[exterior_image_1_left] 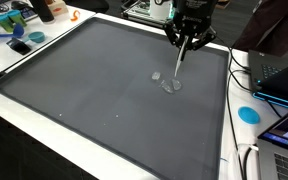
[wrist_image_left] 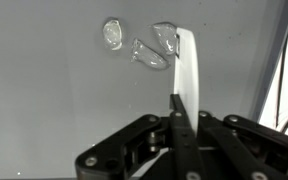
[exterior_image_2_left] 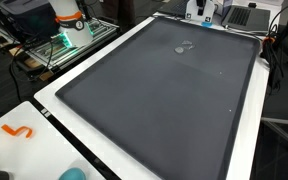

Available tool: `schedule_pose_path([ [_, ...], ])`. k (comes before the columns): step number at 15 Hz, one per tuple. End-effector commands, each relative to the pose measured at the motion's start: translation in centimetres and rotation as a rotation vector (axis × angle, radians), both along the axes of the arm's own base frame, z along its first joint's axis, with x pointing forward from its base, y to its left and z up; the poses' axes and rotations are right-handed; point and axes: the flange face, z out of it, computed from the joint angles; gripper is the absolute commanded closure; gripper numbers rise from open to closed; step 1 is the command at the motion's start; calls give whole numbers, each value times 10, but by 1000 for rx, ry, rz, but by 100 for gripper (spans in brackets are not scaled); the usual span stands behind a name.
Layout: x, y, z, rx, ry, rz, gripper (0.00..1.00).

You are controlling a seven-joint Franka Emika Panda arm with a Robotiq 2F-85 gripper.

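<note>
The jaws are clamped on a white stick (wrist_image_left: pixel 187 80) that points to 12 o'clock in the wrist view; its tip hovers near clear pieces (wrist_image_left: pixel 149 54) on the dark mat (exterior_image_1_left: pixel 84 90), more lying toward 10 o'clock

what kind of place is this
Likely a lab or office workbench: a large dark mat on a white table, a laptop with cables beside it, and a gripper clamping a white tool.
</note>
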Motion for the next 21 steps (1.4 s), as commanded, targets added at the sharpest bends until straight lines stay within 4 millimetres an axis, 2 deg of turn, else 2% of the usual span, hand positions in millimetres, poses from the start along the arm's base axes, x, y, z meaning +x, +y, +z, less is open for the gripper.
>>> schedule_pose_path([
  [1,-2,21,11,-21,43,76,99],
  [8,-4,74,22,-161,112,230,99],
  [13,-1,109,13,-274,88,312,99],
  [21,7,138,-4,-413,10,353,99],
])
